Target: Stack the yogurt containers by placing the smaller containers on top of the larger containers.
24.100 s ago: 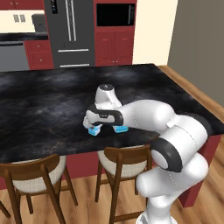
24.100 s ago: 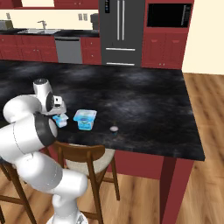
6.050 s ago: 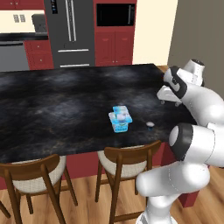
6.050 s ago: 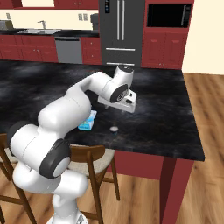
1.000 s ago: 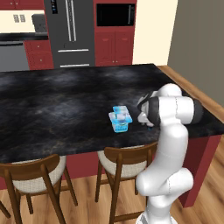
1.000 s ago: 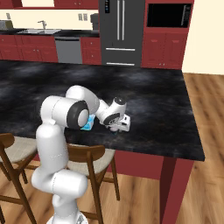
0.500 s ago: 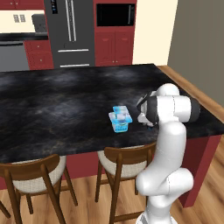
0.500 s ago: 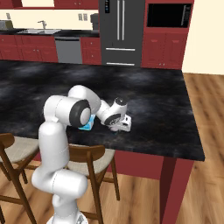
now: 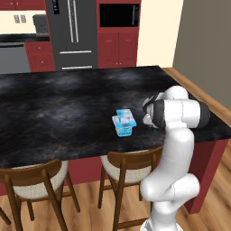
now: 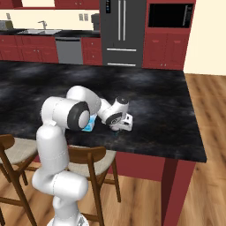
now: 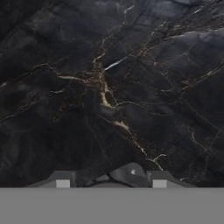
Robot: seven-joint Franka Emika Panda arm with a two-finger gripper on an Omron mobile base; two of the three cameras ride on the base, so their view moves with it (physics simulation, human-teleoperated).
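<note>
Pressing low to the bench [image 9: 54, 113] just right of the larger tub [image 9: 124, 130], arm barely shifted in the last second | gripper [image 11: 111, 180] tips apart around a grey lump [image 11: 131, 171], grip unclear | small cup [image 9: 122, 114] atop tub: stack looks done

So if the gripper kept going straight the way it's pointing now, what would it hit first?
Most likely the black marble countertop. The gripper points down at it, and something small and greyish sits between its tips; what it is cannot be told.

black marble counter [image 9: 54, 108], two wooden stools [image 9: 128, 164], steel fridge [image 9: 72, 31]
</note>
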